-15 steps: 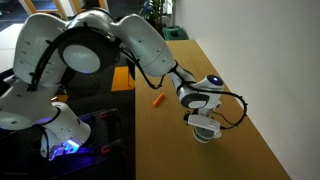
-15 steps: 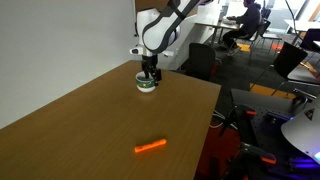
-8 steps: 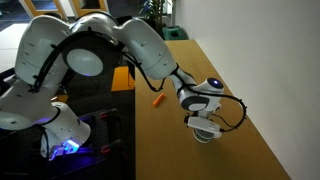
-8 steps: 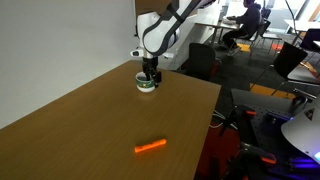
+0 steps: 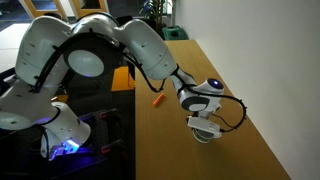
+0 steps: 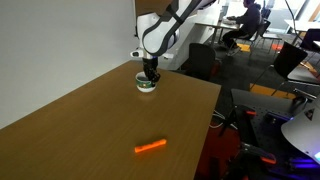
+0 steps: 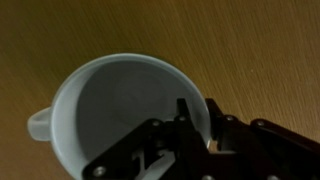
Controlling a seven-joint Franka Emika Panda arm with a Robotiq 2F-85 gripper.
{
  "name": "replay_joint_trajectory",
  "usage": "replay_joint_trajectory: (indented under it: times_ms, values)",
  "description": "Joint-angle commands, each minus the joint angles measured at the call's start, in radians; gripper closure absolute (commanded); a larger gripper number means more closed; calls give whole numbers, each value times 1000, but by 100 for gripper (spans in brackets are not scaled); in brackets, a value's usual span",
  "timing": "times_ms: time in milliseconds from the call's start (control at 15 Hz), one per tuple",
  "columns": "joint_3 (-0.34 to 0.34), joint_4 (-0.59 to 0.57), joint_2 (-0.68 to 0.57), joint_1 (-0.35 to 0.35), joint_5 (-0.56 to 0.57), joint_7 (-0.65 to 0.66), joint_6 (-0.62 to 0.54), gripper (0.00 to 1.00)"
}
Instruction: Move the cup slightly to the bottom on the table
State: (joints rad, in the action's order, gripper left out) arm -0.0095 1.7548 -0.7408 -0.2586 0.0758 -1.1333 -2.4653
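On table (image 6: 80, 130), gripper (image 7: 198, 112) closing on rim of cup (image 7: 110, 110); orange stick (image 6: 150, 146) lies well apart.

the white arm (image 5: 120, 45) rises from beside one long edge of the table (image 6: 80, 120), elbow bent high, forearm sloping down over the tabletop. the wrist points the gripper (image 6: 150, 74) straight down near the table's far corner. in the wrist view its dark fingers (image 7: 186, 112) are drawn close, one inside and one outside the rim of the cup (image 7: 110, 110), closing on the wall.
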Motion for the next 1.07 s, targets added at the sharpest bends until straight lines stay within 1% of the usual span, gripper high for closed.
replay_joint_trajectory:
  times_ms: [0,200,1000]
  values:
    - [19,-21,-10,-22,2,-20,2,100]
    - [20,-17,-8,-25,2,-24,-2,97]
    - [19,48,25,-22,3,-14,-31,97]
